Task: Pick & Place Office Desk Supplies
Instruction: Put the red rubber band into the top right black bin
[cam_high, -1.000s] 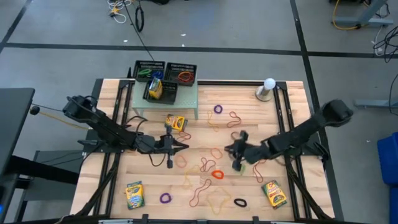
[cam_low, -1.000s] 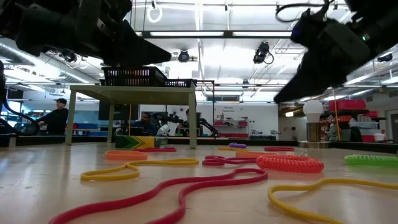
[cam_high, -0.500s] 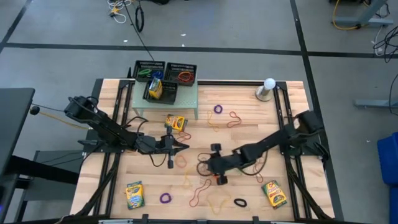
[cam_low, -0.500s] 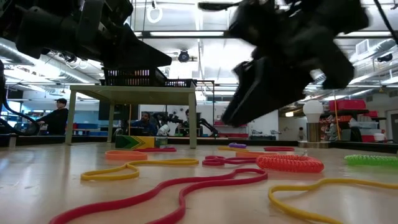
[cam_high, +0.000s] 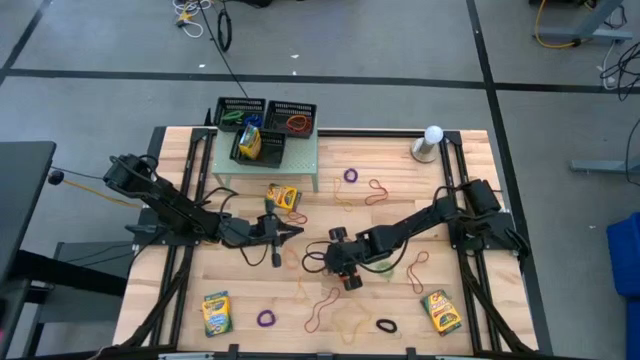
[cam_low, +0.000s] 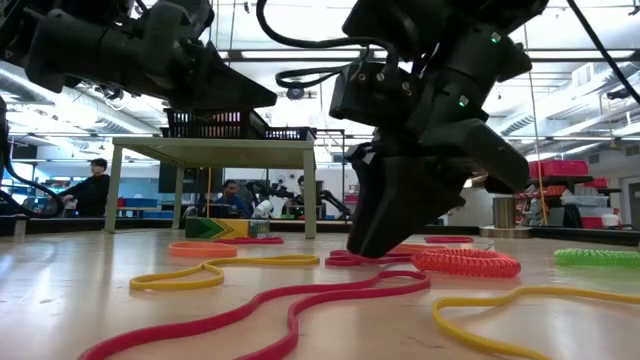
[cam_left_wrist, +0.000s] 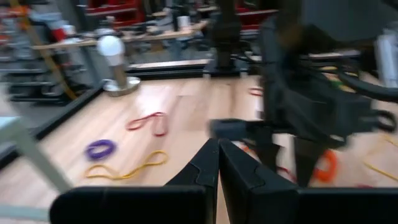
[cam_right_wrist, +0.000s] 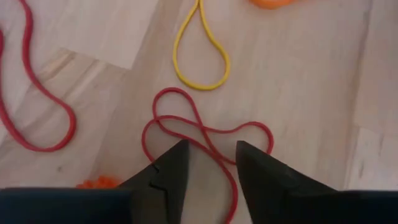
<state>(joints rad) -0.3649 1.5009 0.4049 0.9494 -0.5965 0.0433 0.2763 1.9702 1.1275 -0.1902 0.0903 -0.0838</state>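
Observation:
Rubber bands of several colours lie loose on the wooden table (cam_high: 200, 270). My right gripper (cam_right_wrist: 208, 165) is open and tipped down over a red band (cam_right_wrist: 205, 134) at the table's middle (cam_high: 328, 262). Its two fingers stand on either side of one strand, low at the tabletop (cam_low: 365, 250). My left gripper (cam_high: 292, 232) hangs shut and level left of the middle, holding nothing (cam_left_wrist: 217, 168). Crayon boxes lie flat near the raised stand (cam_high: 283, 197), at the near left (cam_high: 216, 312) and at the near right (cam_high: 440, 310). My right gripper comes at the red band from above, slanting toward the table's left, with one strand (cam_right_wrist: 214, 158) running between its open fingers. The band lies flat on the table. Whether the fingertips touch it I cannot tell.
A yellow band (cam_right_wrist: 199, 56), another red band (cam_right_wrist: 37, 93) and an orange coil (cam_low: 465, 262) lie close around the right gripper. A pale raised stand (cam_high: 300, 160) with black mesh trays (cam_high: 265, 118) stands at the far left. A white-ball stand (cam_high: 430, 140) is at the far right.
My right gripper has swept from the table's right half toward its left, down to the bands at the middle. It has tipped downward and rolled about its own axis on the way.

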